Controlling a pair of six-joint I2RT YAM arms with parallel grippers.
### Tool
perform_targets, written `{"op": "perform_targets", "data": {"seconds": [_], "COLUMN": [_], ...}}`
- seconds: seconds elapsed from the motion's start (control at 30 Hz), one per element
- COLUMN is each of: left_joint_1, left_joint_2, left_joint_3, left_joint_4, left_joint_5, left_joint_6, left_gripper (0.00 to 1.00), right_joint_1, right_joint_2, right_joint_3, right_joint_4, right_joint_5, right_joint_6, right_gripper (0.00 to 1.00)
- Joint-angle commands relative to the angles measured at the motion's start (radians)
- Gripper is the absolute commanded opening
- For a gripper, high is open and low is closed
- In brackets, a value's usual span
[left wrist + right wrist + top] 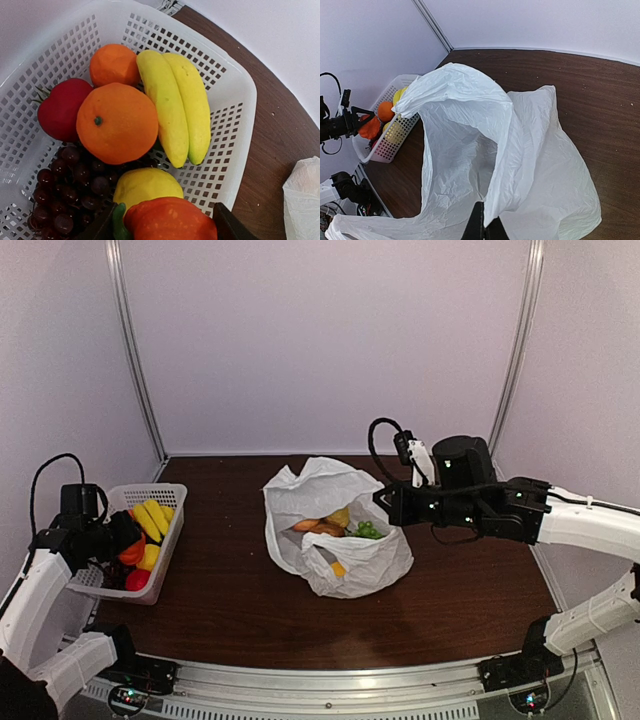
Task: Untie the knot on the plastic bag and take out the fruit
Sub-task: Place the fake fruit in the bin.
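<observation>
Brown table (230,605): right pincer (484,229) pinches upward-gaping bag (365,562); left pincer (165,227) clasps orange fruit (172,216).

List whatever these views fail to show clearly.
- Fruit in the plastic bag: the top view shows only bits through the mouth; in the right wrist view the plastic covers it all.
- Orange-red fruit in the left tool: cut off by the left wrist view's bottom edge.
- Right tool, pinching the bag: all but the tips cut off by the right wrist view's bottom edge.
- Dark grapes: partly under the orange.
</observation>
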Motion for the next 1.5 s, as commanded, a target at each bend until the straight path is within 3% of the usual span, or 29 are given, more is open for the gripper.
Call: {"op": "perform_targets", "data": {"seconds": [0.0, 0.17, 0.37, 0.67, 0.9, 1.3, 1.47], "left_joint_1": [0.026, 0.034, 0.035, 0.034, 0.035, 0.035, 0.035], "left_joint_2": [0.028, 0.037, 0.041, 0.054, 0.038, 0.003, -0.006], "left_joint_3": [-0.03, -0.048, -0.045, -0.028, -0.005, 0.152, 0.17], "left_joint_4": [0.071, 0.075, 0.071, 0.048, 0.017, -0.11, -0.082], "left_joint_5": [-0.053, -0.089, -0.098, -0.105, -0.117, -0.145, 0.052], "left_joint_6": [-0.016, -0.015, -0.011, -0.011, -0.016, 0.065, 0.154], "left_gripper": [0.46, 0.47, 0.57, 0.76, 0.97, 0.97, 0.98], "right_joint_1": [-0.008, -0.008, -0.008, -0.008, -0.007, -0.008, -0.008], "right_joint_2": [-0.03, -0.04, -0.044, -0.052, -0.059, -0.052, -0.05], "right_joint_3": [-0.021, -0.025, -0.025, -0.027, -0.032, -0.03, -0.03], "right_joint_4": [-0.004, -0.008, -0.017, -0.019, -0.022, -0.018, 0.001], "right_joint_5": [0.015, 0.023, 0.031, 0.033, 0.036, 0.03, 0.003], "right_joint_6": [0.0, 0.0, -0.003, 0.0, 0.002, -0.001, -0.012], "right_gripper": [0.0, 0.0, 0.0, 0.0, 0.0, 0.0, 0.0]}}
